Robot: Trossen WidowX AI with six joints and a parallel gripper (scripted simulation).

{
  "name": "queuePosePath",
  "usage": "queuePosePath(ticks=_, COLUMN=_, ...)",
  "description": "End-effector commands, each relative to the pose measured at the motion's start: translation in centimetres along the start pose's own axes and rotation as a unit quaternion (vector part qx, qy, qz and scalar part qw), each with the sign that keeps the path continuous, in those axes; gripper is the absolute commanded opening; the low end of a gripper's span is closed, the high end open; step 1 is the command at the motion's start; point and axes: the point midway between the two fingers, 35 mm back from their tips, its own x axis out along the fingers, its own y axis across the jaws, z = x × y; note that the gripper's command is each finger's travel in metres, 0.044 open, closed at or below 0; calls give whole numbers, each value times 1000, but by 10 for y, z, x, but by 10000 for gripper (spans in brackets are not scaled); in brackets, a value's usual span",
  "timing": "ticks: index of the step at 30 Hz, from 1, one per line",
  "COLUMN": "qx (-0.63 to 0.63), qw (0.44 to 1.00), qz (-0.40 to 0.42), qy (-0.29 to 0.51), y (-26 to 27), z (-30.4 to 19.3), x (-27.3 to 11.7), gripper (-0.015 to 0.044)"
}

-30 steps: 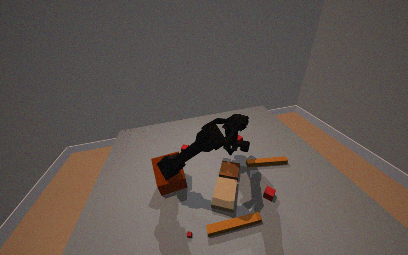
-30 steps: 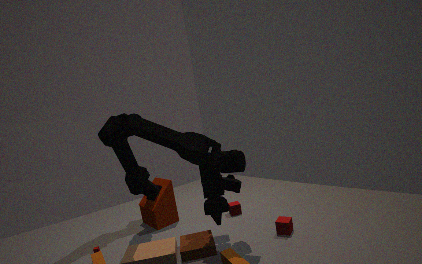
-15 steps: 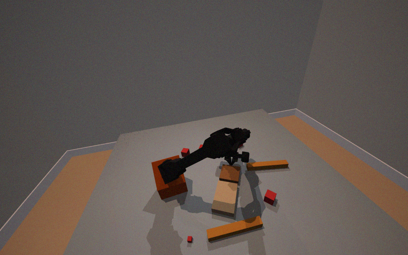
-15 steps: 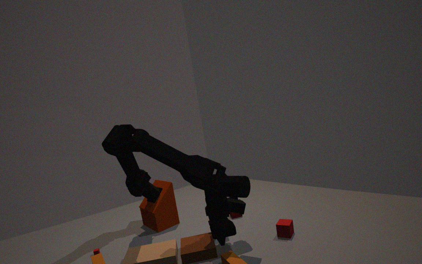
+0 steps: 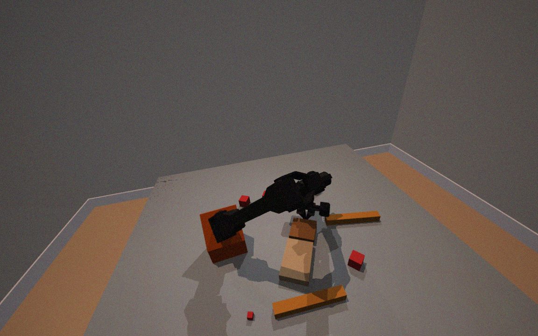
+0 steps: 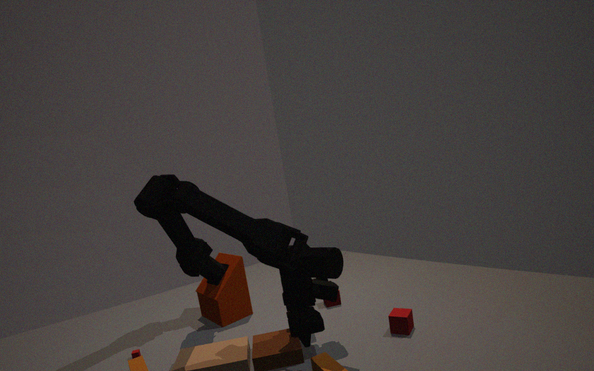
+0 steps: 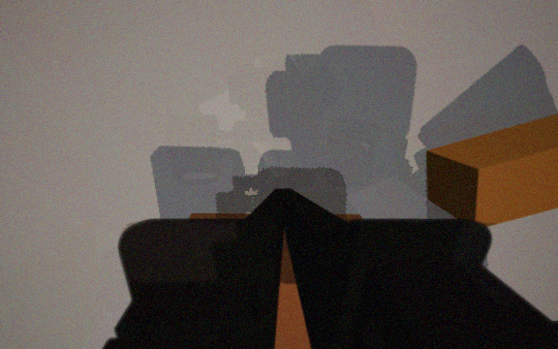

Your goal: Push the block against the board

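Observation:
The square block [image 5: 303, 229] [image 6: 275, 349] [image 7: 292, 320] is brown and lies flat at one end of the board [image 5: 296, 255] [image 6: 220, 353], which is pale tan. In the exterior view a very narrow gap shows between their facing sides. Their long edges look nearly in line in the top view. My gripper [image 5: 305, 217] [image 6: 307, 344] [image 7: 282, 197] is shut and empty, pointing down low at the block's end away from the board. Whether the fingertips touch the block is not clear. In the wrist view the fingers hide most of the block.
An orange bar [image 5: 352, 217] [image 6: 327, 361] [image 7: 526, 170] lies beside the block's far end. Another orange bar [image 5: 309, 301] [image 6: 137, 363] lies past the board's other end. Red cubes [image 5: 356, 259] [image 5: 244, 200] [image 6: 400, 321] lie around. The arm stands on an orange base [image 5: 227, 253] [image 6: 236, 297].

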Motion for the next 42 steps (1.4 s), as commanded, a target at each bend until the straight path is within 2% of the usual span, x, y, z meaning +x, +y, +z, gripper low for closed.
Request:
queuePosePath(ticks=1, qx=-3, qw=1000, qz=-1, qy=3, y=0, z=-8, x=1, gripper=0)
queuePosePath(ticks=12, qx=-3, qw=1000, qz=-1, qy=3, y=-1, z=-20, x=1, gripper=0)
queuePosePath(ticks=42, qx=-2, qw=1000, qz=-1, qy=2, y=-2, z=29, x=1, gripper=0)
